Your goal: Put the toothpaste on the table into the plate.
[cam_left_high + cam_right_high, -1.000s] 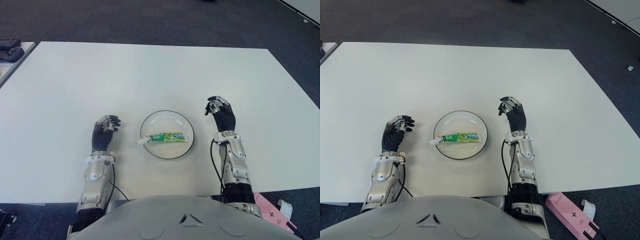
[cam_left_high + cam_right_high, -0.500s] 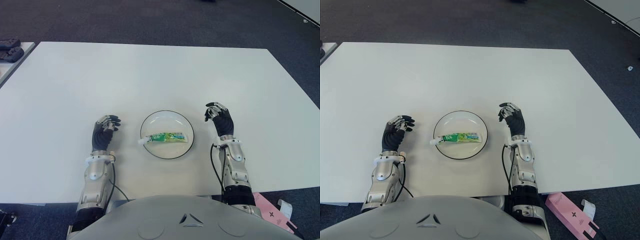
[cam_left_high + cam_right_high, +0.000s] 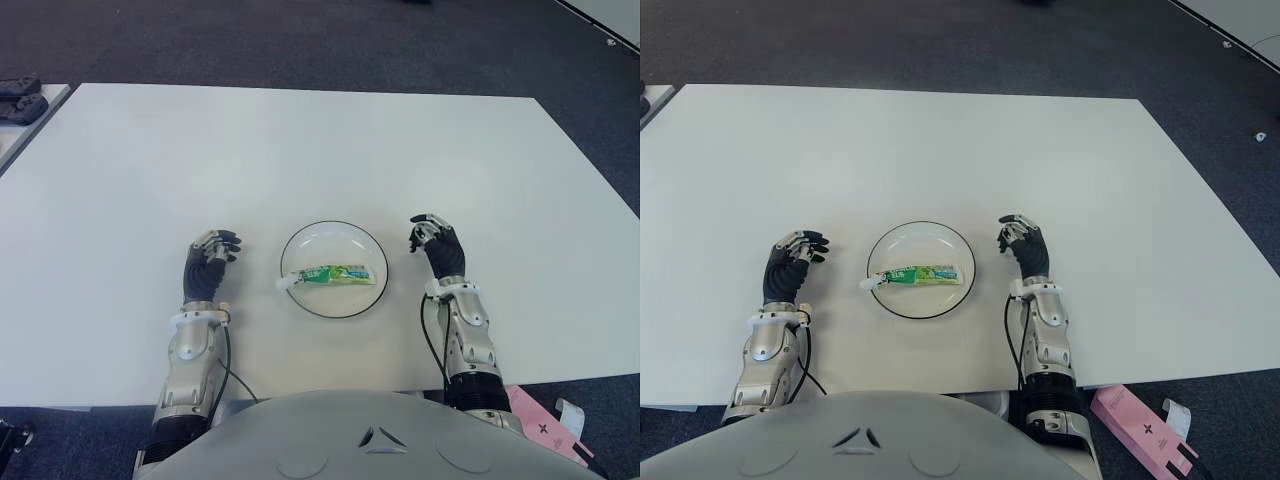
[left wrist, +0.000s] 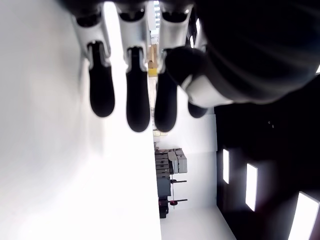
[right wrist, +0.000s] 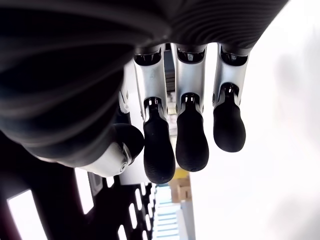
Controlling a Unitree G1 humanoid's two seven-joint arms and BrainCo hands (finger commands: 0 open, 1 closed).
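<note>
White table point(image 3: 300, 140). Right hand point(image 3: 437, 246) and left hand point(image 3: 209, 265) both relaxed, fingers loose, holding nothing. Toothpaste point(image 3: 335, 274) lies in plate point(image 3: 334, 232) between them, about midway.

Toothpaste point(image 3: 335, 274): green and white tube, white cap. Plate point(image 3: 340, 233): white, dark rim. Table point(image 3: 300, 150): plain white. Both hands: black fingers, silver joints.

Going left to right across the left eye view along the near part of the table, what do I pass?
Left hand → toothpaste cap end, with the toothpaste lying in the plate → right hand. Both hands hold nothing.
</note>
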